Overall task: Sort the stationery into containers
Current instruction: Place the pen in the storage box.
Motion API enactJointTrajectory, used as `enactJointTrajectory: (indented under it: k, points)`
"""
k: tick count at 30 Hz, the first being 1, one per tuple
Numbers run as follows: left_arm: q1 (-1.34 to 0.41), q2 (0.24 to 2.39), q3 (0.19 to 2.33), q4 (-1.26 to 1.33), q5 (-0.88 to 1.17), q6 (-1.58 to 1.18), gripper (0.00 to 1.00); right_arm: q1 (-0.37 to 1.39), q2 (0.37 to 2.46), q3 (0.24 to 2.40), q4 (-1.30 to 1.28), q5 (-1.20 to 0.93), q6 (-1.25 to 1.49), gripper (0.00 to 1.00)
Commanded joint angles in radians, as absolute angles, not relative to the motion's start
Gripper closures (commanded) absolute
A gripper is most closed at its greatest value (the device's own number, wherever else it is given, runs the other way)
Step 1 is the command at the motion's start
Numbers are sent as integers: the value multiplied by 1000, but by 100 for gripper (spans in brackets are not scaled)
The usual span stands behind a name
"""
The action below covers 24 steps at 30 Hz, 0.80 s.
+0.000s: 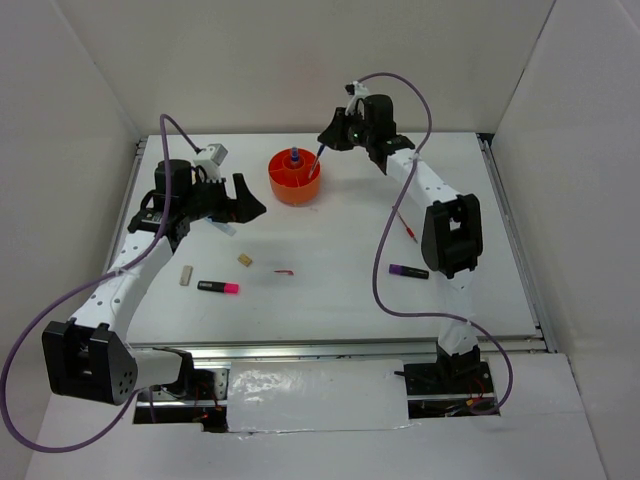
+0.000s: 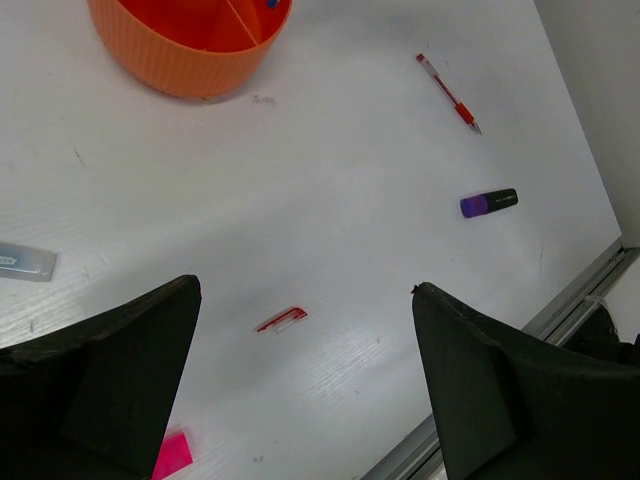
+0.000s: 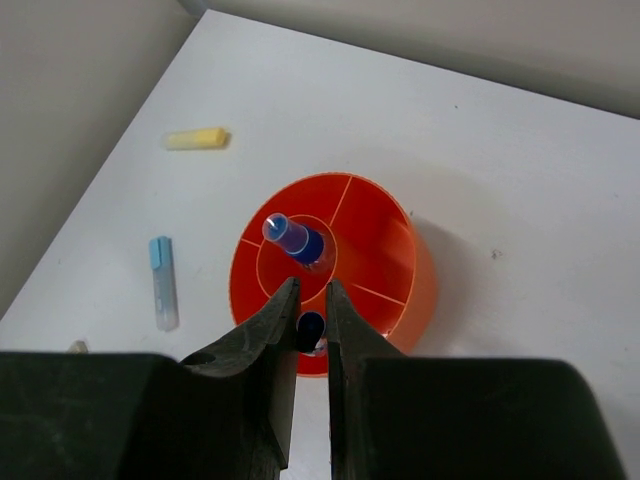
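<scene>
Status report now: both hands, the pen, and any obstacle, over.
Left hand open, empty. Right hand shut on blue pen, over orange pot. Blue-capped bottle in centre tube, close by pen.

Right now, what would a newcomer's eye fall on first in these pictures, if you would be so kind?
First, the bright orange pot at the far middle of the white table, with a blue-capped bottle standing in its central tube. Just above it, the right gripper is shut on a blue pen. The left gripper hangs wide open over the table's left side, near a loose pink highlighter.
</scene>
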<state>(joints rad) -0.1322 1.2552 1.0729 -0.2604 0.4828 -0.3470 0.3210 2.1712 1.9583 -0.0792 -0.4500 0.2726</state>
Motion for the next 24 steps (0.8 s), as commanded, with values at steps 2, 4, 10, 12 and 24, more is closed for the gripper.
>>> enactJointTrajectory:
  k: [2,4,10,12,24]
  points:
    - [-123,1252,1063,-215,474,-350,1,341,2215,2008,-12,-459,275,91]
    - [-124,1255,1058,-213,474,-351,1,347,2227,2013,-8,-475,276,87]
    - [-121,1262,1060,-209,472,-350,1,356,2221,1997,-18,-477,293,54]
    - [-123,1262,1063,-207,471,-347,1,356,2206,1985,-28,-472,299,45]
    - [-139,1250,1092,-255,543,-210,3,144,1910,1803,-305,-538,180,46]
